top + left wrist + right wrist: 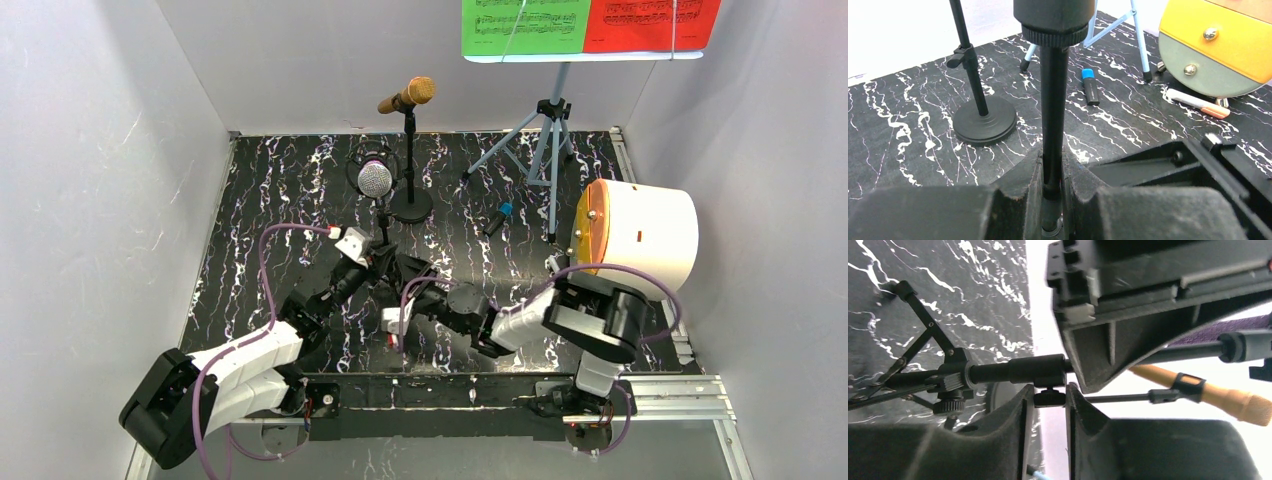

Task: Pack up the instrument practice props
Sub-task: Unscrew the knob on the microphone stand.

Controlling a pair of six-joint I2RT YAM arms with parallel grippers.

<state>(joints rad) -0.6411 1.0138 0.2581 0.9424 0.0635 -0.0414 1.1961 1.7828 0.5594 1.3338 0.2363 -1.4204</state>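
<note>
The purple glitter microphone point(375, 180) with its silver head sits on a thin black tripod mic mount. My left gripper point(385, 257) is shut on that mount's pole point(1053, 115); the jaws point(1052, 167) pinch it from both sides. My right gripper point(416, 274) is partly open around the small black knob point(1049, 397) under the mount's tube, next to its tripod hub point(953, 376). The gold microphone point(408, 95) stands on a round-based mount point(411, 205) behind. The pale blue music rack's tripod point(545, 140) stands at the back right, holding the green point(522, 27) and red point(650, 25) score sheets.
A white drum-shaped case point(640, 235) with an orange and grey drawer front point(1218, 45) lies at the right. A blue-capped marker point(497, 218) and a white and orange marker point(1198, 102) lie on the black marbled table point(270, 200). White walls close in three sides.
</note>
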